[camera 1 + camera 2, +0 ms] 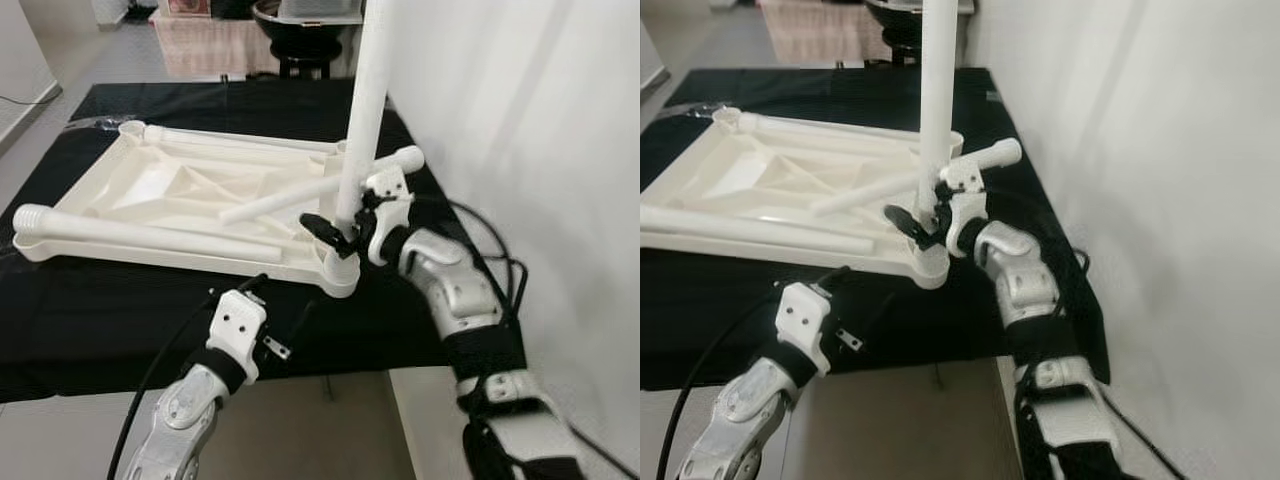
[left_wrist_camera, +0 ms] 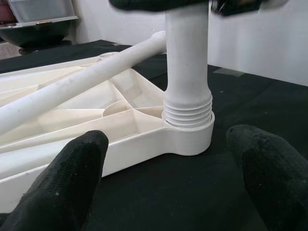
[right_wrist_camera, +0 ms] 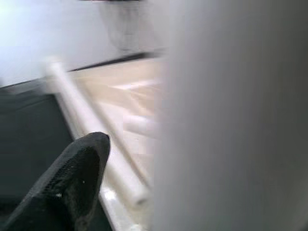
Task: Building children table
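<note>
A white plastic tabletop [image 1: 170, 190] lies upside down on the black cloth. One white leg [image 1: 365, 110] stands upright in its near right corner socket [image 2: 187, 134], with the threaded end [image 2: 187, 108] resting at the socket's rim. My right gripper [image 1: 340, 228] is open around this leg just above the socket; one finger [image 3: 77, 178] shows beside the blurred leg [image 3: 231, 120]. My left gripper [image 2: 173, 163] is open, low at the table's front edge, facing the socket and a short way off it. Three loose legs lie on the tabletop: front [image 1: 140, 232], diagonal [image 1: 320, 187], far [image 1: 240, 137].
The black-covered table [image 1: 100, 320] ends just ahead of me, with pale floor [image 1: 320, 430] below. A white wall [image 1: 520, 120] runs close along the right side. Black cables [image 1: 490, 250] trail by my right arm. A dark bowl on a stand [image 1: 300, 30] stands beyond the table.
</note>
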Robot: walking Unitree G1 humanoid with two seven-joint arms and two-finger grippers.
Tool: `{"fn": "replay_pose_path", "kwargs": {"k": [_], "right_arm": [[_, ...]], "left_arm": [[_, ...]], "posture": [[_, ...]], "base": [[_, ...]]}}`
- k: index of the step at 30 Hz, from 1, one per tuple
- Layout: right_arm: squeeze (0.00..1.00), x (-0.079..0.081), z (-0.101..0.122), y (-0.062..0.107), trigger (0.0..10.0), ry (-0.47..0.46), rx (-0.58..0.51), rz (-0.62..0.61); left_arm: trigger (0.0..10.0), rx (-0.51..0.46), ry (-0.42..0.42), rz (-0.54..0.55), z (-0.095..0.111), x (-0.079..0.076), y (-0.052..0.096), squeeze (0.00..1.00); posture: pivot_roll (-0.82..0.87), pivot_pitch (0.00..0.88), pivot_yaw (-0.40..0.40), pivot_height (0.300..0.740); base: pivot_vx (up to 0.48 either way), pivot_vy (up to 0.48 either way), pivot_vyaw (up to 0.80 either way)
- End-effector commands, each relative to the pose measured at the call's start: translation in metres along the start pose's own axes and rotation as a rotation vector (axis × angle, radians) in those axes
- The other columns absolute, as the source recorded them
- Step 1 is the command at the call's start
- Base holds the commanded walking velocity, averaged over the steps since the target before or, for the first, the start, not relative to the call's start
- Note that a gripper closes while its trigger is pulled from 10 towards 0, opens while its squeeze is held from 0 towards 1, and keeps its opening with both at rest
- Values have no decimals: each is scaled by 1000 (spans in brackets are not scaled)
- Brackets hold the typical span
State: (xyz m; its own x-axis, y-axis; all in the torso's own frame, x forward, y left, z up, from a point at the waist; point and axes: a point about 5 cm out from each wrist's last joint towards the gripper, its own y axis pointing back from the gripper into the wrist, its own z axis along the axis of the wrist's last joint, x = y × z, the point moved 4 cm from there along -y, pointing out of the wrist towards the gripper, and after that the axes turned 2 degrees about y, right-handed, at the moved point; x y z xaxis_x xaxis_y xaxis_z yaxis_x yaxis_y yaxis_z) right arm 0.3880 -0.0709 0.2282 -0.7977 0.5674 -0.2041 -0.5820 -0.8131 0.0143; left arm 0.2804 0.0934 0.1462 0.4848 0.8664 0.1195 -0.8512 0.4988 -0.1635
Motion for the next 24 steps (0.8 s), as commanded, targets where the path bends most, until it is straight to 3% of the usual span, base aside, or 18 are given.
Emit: {"fn": "replay_pose_path", "kwargs": {"k": [1, 4, 9, 11, 13, 14, 18, 24], "right_arm": [[0, 12, -4, -2, 10000, 23, 23, 140], [0, 3, -14, 4, 10000, 72, 110, 207], [0, -5, -18, 7, 10000, 46, 134, 219], [0, -12, -28, 10, 3608, 29, 182, 201], [0, -12, -28, 10, 3608, 29, 182, 201], [0, -12, -30, 11, 0, 17, 188, 204], [0, -13, -37, 15, 0, -4, 199, 208], [0, -17, -63, 30, 0, -77, 219, 116]], "left_arm": [[10000, 18, -10, -9, -3, -1, 1, 0], [10000, 21, -12, -12, -3, -1, 2, 0], [10000, 18, -12, -15, -3, -2, 4, 0], [10000, 2, 0, -32, 0, -5, 7, 0], [10000, 2, 0, -32, 0, -5, 7, 0], [10000, -3, 7, -39, 1, -7, 8, 0], [10000, -12, 20, -56, 3, -10, 13, 0], [10000, -15, 53, -80, 4, -20, 22, 0]], "posture": [[61, 112, -55, 740], [65, 111, -57, 740], [73, 113, -59, 740], [75, 112, -61, 740], [75, 112, -61, 740], [75, 112, -61, 740], [71, 113, -57, 740], [63, 111, -54, 740]], "base": [[0, 0, 0], [0, 0, 0], [0, 0, 0], [0, 0, 0], [0, 0, 0], [0, 0, 0], [0, 0, 0], [0, 0, 0]]}}
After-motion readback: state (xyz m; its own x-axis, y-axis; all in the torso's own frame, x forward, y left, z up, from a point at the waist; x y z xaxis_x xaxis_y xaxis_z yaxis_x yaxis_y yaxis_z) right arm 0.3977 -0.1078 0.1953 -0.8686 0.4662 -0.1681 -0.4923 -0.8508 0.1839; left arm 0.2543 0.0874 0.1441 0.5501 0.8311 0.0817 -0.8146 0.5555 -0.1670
